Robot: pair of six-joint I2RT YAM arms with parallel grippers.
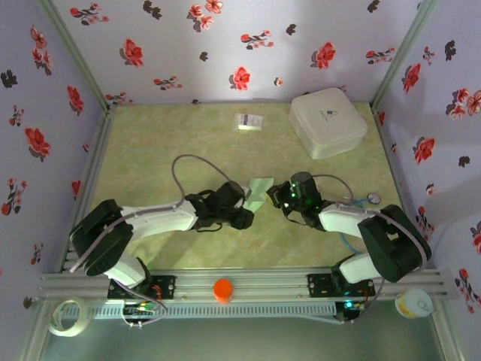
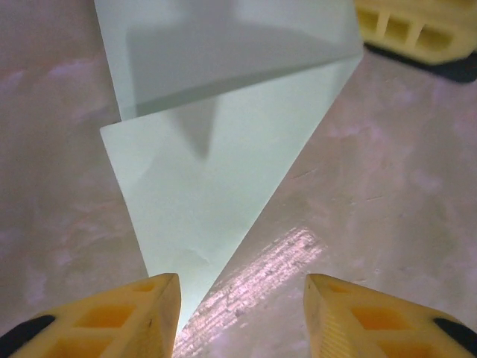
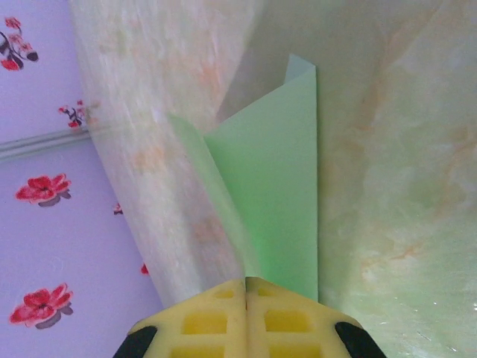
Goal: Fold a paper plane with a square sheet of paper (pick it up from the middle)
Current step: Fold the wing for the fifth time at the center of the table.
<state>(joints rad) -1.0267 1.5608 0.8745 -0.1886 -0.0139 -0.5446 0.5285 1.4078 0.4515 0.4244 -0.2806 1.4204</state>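
The pale mint-green paper sheet [image 1: 259,194] lies mid-desk between the two arms, folded into a layered, pointed shape with diagonal creases. The right fingers [image 3: 212,321] are pressed together, clamped on one edge of it. The left fingers [image 2: 138,317] stand apart above the marbled green desk [image 1: 188,143], with the paper's tip just beside one. The early folds look done; narrowing it into a dart is probably still left.

Soft, even light; top view slightly hazy. Left wrist view: pinkish glare on the table [image 2: 276,257], grey shadow across the folded paper [image 2: 216,82].
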